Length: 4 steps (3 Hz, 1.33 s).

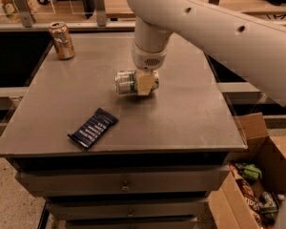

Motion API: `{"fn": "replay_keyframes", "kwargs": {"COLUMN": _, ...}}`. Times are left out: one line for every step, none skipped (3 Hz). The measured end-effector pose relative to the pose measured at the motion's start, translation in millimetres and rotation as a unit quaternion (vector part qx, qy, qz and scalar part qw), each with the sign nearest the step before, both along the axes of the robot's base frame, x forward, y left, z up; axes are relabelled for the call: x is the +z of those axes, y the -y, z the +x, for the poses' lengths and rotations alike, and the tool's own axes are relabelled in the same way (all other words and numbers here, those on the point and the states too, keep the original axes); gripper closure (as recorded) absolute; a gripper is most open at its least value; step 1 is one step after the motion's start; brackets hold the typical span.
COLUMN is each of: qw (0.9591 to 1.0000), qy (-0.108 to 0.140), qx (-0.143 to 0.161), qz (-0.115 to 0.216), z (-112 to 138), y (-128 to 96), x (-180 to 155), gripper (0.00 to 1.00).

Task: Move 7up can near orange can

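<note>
Nearest, down at about four o'clock from the table (190, 111), is a box (255, 140) on the floor with stuff in it. On the near left part of the table lies a dark blue packet (93, 128), flat and alone. Past it, in the middle of the table, is the 7up can (126, 82). It is lying on its side, and its long way runs from nine o'clock to three o'clock. The gripper (145, 81) comes straight down on it from the big white arm (205, 18). One tan finger (146, 85) sits flat on the near side of the can, at six o'clock. The other finger is hidden behind the can. It looks like the gripper is closed tight on the can, around its right half. Farthest away, near the back left corner, the orange can (62, 41) stands up straight. From the 7up can it is at about ten o'clock and well apart. Nothing lies between the two cans. So I think the next move should lift the 7up can a little and carry it toward ten o'clock, then stop just beside the orange can without bumping it over.
</note>
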State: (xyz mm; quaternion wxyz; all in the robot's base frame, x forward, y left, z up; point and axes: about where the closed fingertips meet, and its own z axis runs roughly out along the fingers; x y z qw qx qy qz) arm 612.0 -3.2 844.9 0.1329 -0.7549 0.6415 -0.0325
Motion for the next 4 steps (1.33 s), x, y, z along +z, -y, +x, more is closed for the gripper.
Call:
{"fn": "replay_keyframes", "kwargs": {"qw": 0.9975, "qy": 0.057, "qx": -0.003, "qz": 0.042, "z": 5.8, "y": 7.1, "x": 33.6, "gripper": 1.00}}
{"fn": "replay_keyframes", "kwargs": {"qw": 0.9923, "qy": 0.108, "qx": 0.004, "qz": 0.061, "z": 19.6, "y": 6.9, "x": 65.1, "gripper": 1.00}}
{"fn": "replay_keyframes", "kwargs": {"qw": 0.9867, "qy": 0.151, "qx": 0.010, "qz": 0.058, "z": 44.7, "y": -2.5, "x": 86.5, "gripper": 1.00}}
{"fn": "replay_keyframes", "kwargs": {"qw": 0.9811, "qy": 0.188, "qx": 0.025, "qz": 0.041, "z": 77.7, "y": -25.2, "x": 103.1, "gripper": 1.00}}
